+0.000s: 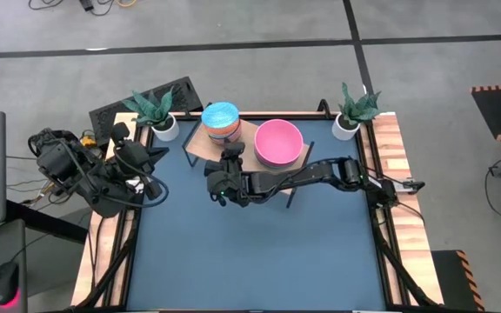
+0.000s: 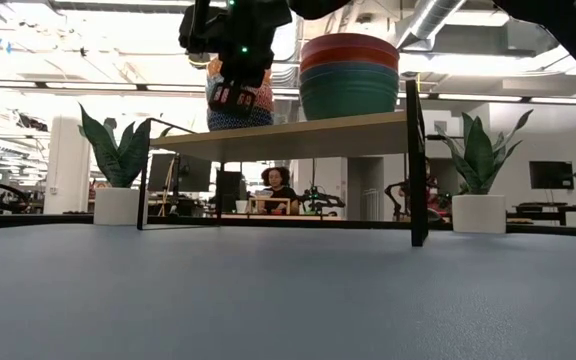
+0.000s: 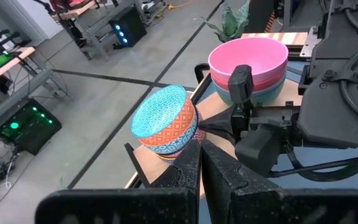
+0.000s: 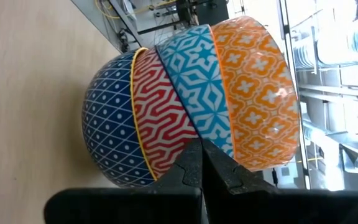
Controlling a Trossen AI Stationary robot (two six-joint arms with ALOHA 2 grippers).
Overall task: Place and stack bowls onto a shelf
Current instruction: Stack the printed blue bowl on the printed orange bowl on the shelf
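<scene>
Right jaws [image 1: 227, 159] are closed and empty, just beside the stack of small patterned bowls [image 1: 221, 121] on the shelf [image 1: 200, 143]. The large bowl stack [image 1: 277, 143], pink on top, sits beside it on the same shelf. Left jaws [image 1: 153, 153] are closed, empty, at the bench's [image 1: 250, 252] left edge. No legible writing.
</scene>
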